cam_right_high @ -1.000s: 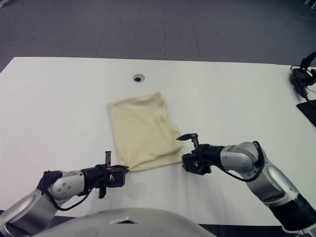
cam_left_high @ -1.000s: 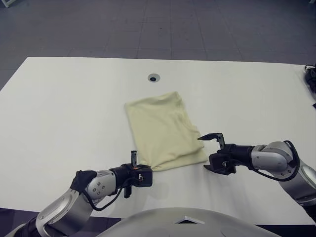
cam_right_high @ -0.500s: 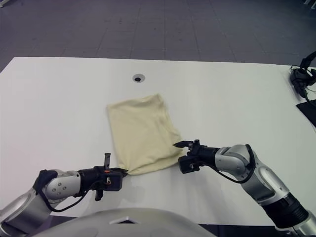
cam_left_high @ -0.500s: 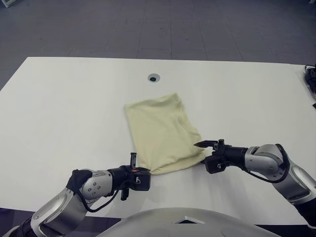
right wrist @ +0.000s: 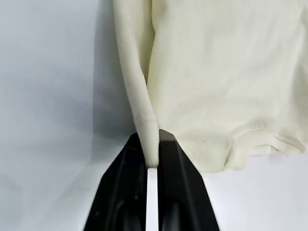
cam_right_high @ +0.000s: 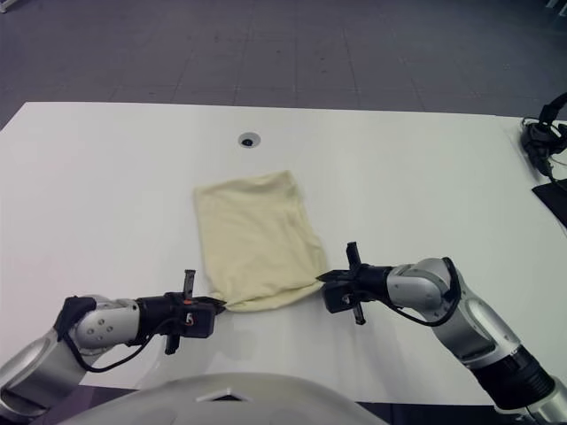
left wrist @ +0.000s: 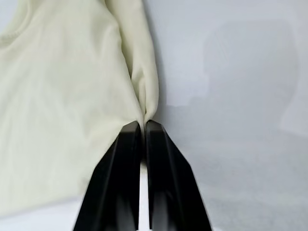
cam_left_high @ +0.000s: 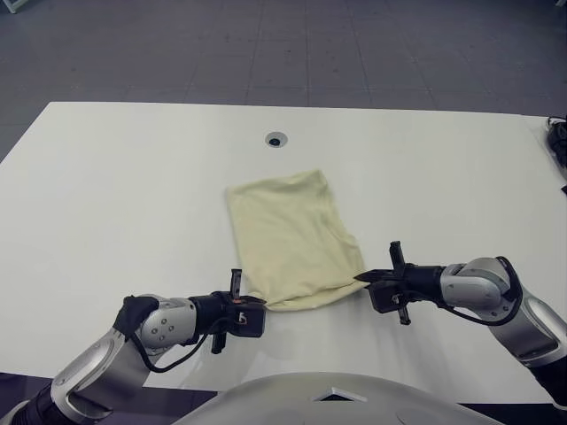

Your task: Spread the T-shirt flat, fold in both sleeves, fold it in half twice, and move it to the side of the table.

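Pale yellow T-shirt (cam_left_high: 292, 235), white table (cam_left_high: 115, 195), grey tiled floor (cam_left_high: 266, 44)

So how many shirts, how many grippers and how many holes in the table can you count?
Yellow T-shirt: 1, folded
Grippers: 2, the left gripper and the right gripper, each shut on a near corner of the T-shirt
Round hole in the table: 1
Total: 4

Soft, even light from above keeps the white table (cam_left_high: 115, 177) bright, the floor (cam_left_high: 354, 44) behind it dimmer, and casts faint shadows along the T-shirt (cam_left_high: 292, 235) edges.
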You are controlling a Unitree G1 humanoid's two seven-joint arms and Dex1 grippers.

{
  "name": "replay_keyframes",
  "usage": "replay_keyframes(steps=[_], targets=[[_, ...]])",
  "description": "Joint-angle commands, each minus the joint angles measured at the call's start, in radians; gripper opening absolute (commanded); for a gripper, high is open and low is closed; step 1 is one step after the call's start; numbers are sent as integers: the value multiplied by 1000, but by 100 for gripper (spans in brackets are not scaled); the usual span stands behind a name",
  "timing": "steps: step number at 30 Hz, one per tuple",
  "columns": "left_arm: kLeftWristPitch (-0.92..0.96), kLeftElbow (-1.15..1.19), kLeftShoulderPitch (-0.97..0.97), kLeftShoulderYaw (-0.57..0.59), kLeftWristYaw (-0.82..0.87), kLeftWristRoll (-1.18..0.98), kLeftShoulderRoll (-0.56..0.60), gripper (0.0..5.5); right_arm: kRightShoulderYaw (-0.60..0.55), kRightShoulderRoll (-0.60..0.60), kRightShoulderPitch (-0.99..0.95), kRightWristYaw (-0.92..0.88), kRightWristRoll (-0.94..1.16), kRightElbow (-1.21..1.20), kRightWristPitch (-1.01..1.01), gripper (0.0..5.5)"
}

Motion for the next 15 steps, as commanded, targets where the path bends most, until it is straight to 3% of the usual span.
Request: replay_keyframes(steps=[1, 15], targets=[[30, -20, -45, 80, -86, -141, 15, 0, -35, -61, 11, 107, 98, -102, 116, 1], [183, -169, 72, 244, -284, -570, 165, 0, -130, -290, 115, 362, 425, -338, 505, 1]])
